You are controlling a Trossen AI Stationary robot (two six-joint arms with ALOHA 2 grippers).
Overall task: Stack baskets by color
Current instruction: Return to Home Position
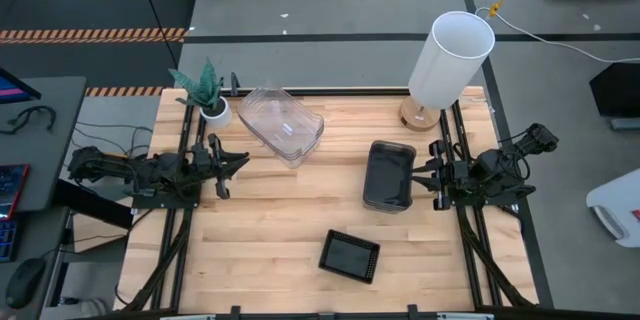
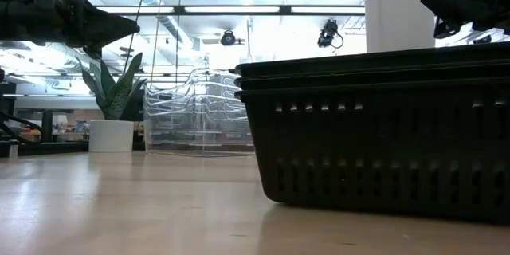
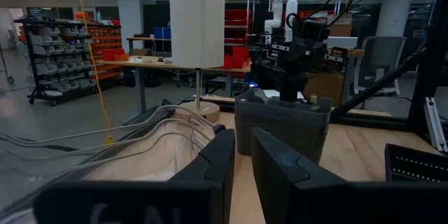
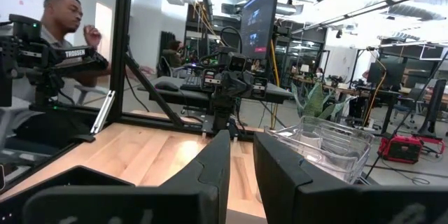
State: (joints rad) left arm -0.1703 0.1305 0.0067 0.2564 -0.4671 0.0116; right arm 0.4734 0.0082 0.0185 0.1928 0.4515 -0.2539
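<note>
A nested stack of clear baskets (image 1: 283, 125) stands on the far left part of the wooden table and also shows in the right wrist view (image 4: 329, 147). Right of centre stands a smoky grey stack (image 1: 389, 175), seen in the left wrist view as well (image 3: 283, 122). Black baskets (image 1: 349, 255) sit nested near the front edge and fill the low view (image 2: 374, 135). My left gripper (image 1: 243, 163) hovers at the left side, level, slightly open with nothing between its fingers. My right gripper (image 1: 418, 175) hovers just right of the grey stack, likewise slightly open on nothing.
A white cylindrical lamp (image 1: 450, 60) stands at the far right corner. A small white plant pot (image 1: 213, 110) is at the far left beside the clear stack. Bare wood lies at the near left (image 1: 240, 260). A person (image 4: 63, 21) sits beyond the table's left side.
</note>
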